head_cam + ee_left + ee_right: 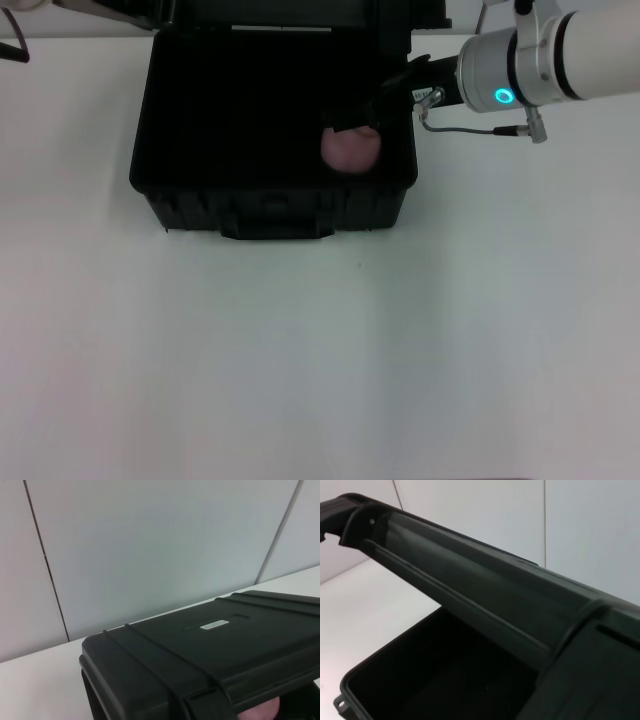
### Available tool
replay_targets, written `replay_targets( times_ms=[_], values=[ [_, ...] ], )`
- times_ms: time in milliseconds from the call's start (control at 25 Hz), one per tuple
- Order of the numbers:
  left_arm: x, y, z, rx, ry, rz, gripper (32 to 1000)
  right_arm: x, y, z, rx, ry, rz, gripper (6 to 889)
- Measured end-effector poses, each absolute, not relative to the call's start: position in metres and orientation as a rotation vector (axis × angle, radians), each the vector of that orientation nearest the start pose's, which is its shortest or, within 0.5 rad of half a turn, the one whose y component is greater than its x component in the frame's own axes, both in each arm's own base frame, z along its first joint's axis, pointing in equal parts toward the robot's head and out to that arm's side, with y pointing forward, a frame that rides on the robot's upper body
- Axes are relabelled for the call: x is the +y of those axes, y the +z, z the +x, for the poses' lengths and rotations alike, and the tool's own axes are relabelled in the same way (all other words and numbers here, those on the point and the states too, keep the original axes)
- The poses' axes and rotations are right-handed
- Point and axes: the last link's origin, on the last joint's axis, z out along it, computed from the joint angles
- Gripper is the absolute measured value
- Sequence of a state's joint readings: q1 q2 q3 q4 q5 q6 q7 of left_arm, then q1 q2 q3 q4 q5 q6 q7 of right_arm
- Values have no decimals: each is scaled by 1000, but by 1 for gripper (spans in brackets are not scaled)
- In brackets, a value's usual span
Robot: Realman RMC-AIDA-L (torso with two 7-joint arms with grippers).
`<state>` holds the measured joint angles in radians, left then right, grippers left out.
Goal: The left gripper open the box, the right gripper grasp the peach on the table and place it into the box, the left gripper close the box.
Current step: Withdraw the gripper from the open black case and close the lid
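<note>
While hanging over the right half of the large black ribbed plastic box on the white bench, reaches in with the slim black right claw, seemingly gripping the small pale-pink peach for lowering inside. Lid propped open behind for access. White lid label too small to read; left claw unseen.
</note>
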<state>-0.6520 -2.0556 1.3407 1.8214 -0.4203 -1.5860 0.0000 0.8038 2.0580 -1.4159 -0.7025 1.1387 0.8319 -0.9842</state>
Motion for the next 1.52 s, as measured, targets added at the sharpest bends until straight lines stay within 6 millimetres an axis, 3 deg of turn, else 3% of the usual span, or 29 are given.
replay_targets(
  times_ms=[480,760,1160,1520],
  values=[
    [368,83,-87,-1059,10,-2129,387,425,-60,161,901,70,-2621,833],
    [368,83,-89,-1063,10,-2124,387,426,-38,153,938,12,-2630,833],
    [367,85,-88,-1055,6,-2122,387,424,-3,161,1052,-110,-2630,833],
    [367,85,-88,-1056,7,-2122,388,421,34,170,1075,-380,-2541,833]
  ],
)
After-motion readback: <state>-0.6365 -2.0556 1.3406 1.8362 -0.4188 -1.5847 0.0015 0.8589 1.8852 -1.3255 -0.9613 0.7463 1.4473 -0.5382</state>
